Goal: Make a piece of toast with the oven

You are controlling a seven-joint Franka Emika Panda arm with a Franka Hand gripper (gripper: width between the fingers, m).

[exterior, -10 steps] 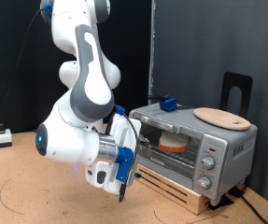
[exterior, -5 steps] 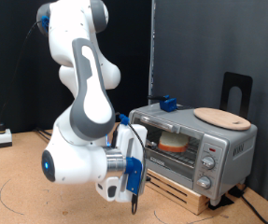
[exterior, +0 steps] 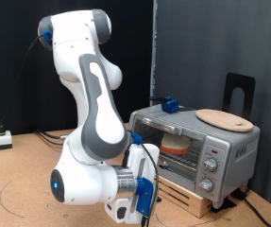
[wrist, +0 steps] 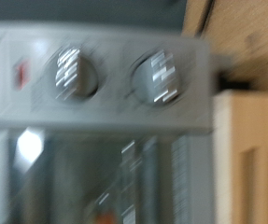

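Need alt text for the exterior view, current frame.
A white robot arm bends low, its gripper in front of a silver toaster oven with the door shut. A slice of toast sits inside, and a round wooden board lies on top.

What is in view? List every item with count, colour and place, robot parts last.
oven: one, silver-grey, on a wooden pallet at the exterior view's right, door shut.
toast: one, pale with orange-brown crust, inside the oven behind the glass.
knobs: two clear in the blurred wrist view, silver, on the oven's panel.
board: one, round, tan, on the oven's top.
blue object: one, at the oven's back edge.
pallet: one, pale wood, under the oven.
table: one, brown.
gripper: one, white and blue, low in front of the oven, holding nothing visible.
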